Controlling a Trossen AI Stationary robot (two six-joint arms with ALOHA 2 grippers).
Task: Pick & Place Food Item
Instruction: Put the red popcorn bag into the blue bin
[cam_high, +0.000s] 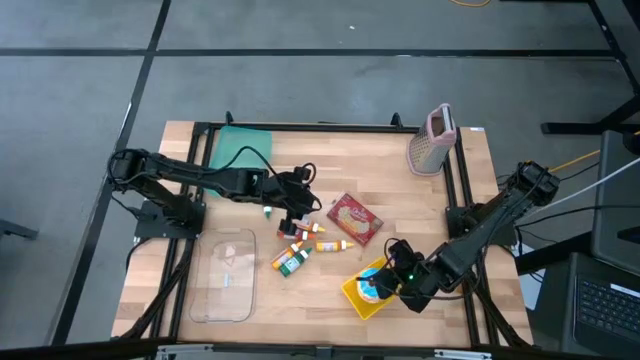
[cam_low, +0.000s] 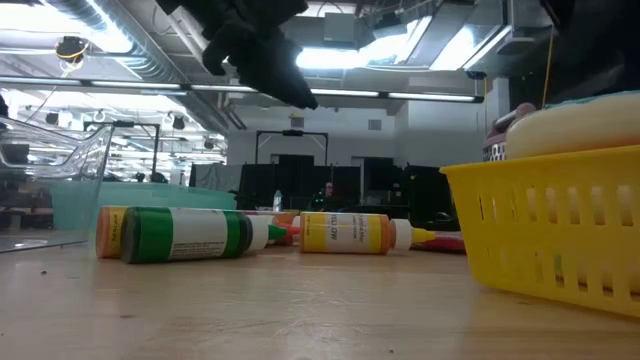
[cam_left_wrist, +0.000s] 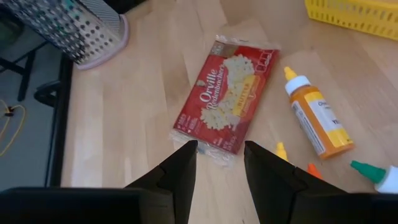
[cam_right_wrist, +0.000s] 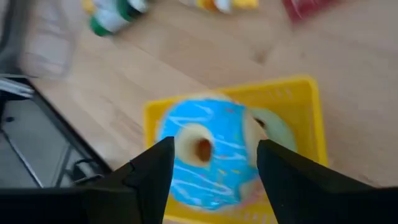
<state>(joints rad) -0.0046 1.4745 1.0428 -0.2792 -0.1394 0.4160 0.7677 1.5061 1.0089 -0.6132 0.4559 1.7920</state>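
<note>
A blue-frosted doughnut (cam_right_wrist: 205, 155) lies in a yellow basket (cam_right_wrist: 305, 87) at the table's near right (cam_high: 360, 300), with a pale green piece (cam_right_wrist: 273, 127) beside it. My right gripper (cam_right_wrist: 214, 149) hangs open just above the doughnut, one finger on either side, touching nothing. My left gripper (cam_left_wrist: 221, 149) stands open over the table's middle (cam_high: 298, 205), with nothing between its fingers. A red popcorn bag (cam_left_wrist: 227, 102) lies flat just ahead of it. Several small sauce bottles (cam_high: 295, 258) lie on their sides nearby.
A metal grater (cam_high: 433, 140) stands at the far right corner. A clear plastic container (cam_high: 225, 275) sits at the near left and a green bin (cam_high: 240, 150) at the far left. The bottles (cam_low: 190, 235) lie between the container and the basket (cam_low: 550, 220).
</note>
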